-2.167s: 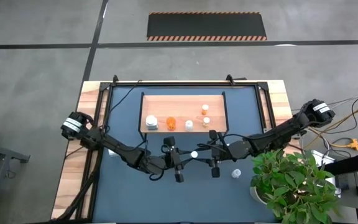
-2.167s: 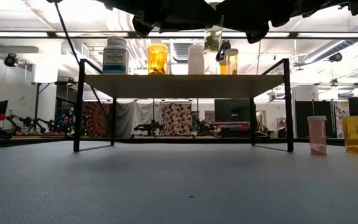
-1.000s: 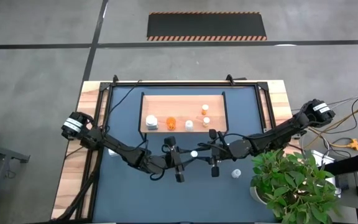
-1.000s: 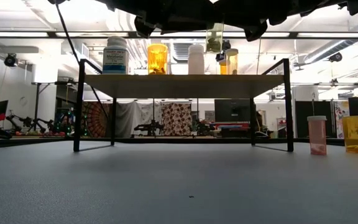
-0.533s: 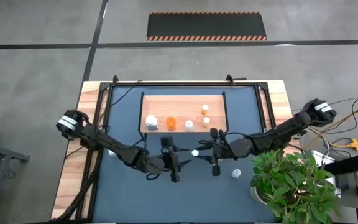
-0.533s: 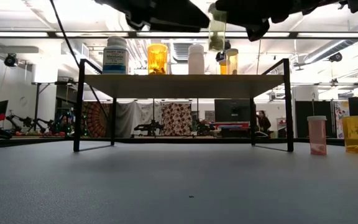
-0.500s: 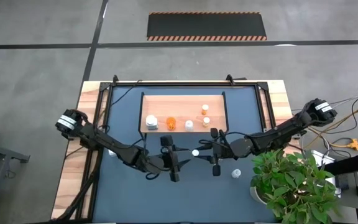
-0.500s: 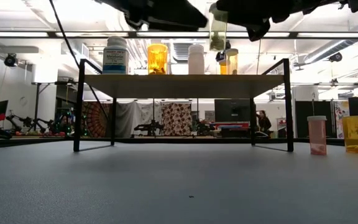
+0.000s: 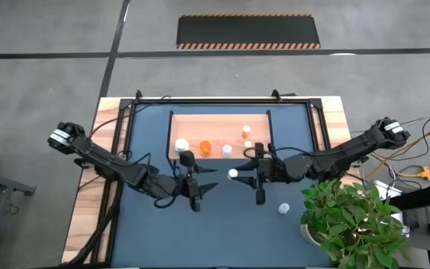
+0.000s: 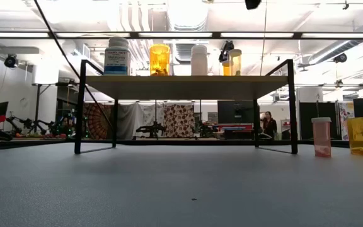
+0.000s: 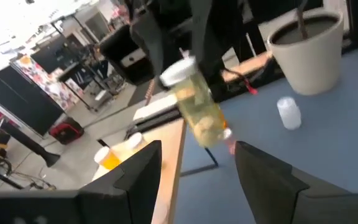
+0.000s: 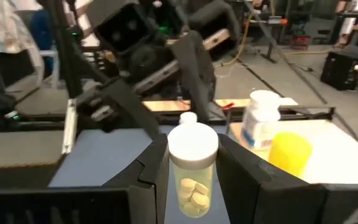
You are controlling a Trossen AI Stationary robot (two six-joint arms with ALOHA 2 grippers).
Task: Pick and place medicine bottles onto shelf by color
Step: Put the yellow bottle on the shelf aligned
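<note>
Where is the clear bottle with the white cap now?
In the high view, the clear white-capped bottle is held in the right gripper, above the blue tabletop just in front of the shelf.

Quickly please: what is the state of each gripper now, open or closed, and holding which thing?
Left gripper: open, holding nothing.
Right gripper: closed on a clear pill bottle with a white cap, in front of the shelf.

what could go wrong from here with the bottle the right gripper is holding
1. The right gripper holds the clear pill bottle by its sides only, above the table; a loose grip could let it slip and drop.
2. The shelf already carries several bottles along its front edge, so setting this one down there might knock the white bottle over.
3. The open left gripper sits close by; the arms could bump.
</note>
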